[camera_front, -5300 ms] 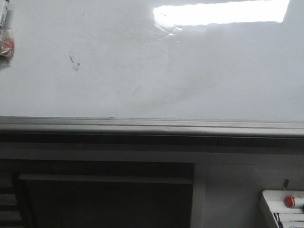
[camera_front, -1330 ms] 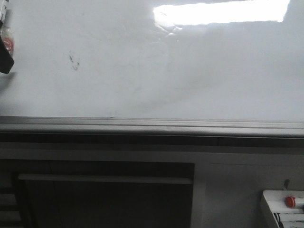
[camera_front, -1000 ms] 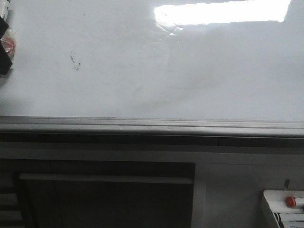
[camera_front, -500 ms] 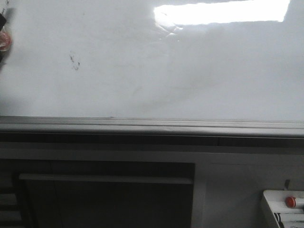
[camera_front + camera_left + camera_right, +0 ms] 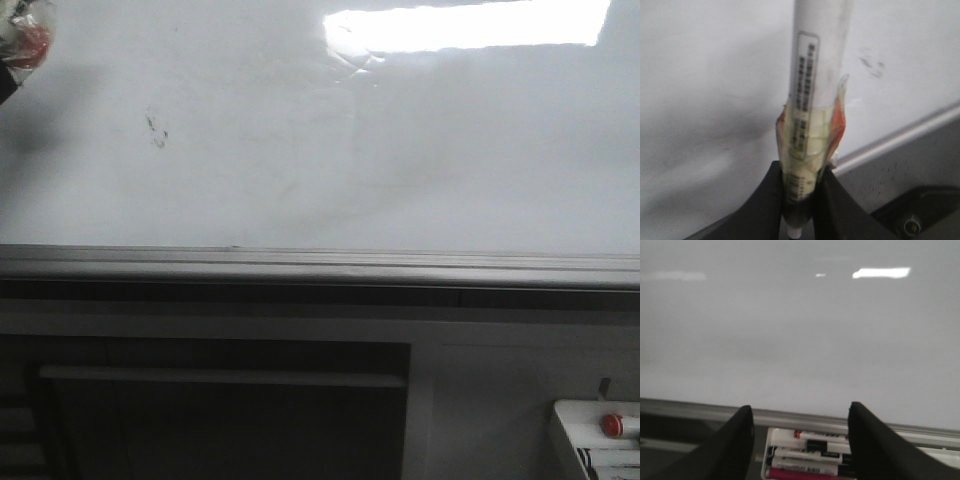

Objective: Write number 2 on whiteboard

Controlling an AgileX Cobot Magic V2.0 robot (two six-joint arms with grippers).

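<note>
Your left gripper [image 5: 799, 200] clamped tight on marker [image 5: 815, 100], near whiteboard [image 5: 400, 150]. Right gripper [image 5: 800, 440] spread wide, holding nothing.

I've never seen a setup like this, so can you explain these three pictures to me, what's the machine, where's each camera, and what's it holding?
This is a robot with two arms facing a whiteboard. One camera looks forward at the board; the other two sit on the wrists. The left gripper is shut on a white marker with tape around it, held near the board. In the front picture it just peeks in at the top left corner. The right gripper is open and empty, above a tray of markers. No number 2 is drawn; only a small dark smudge shows.
</note>
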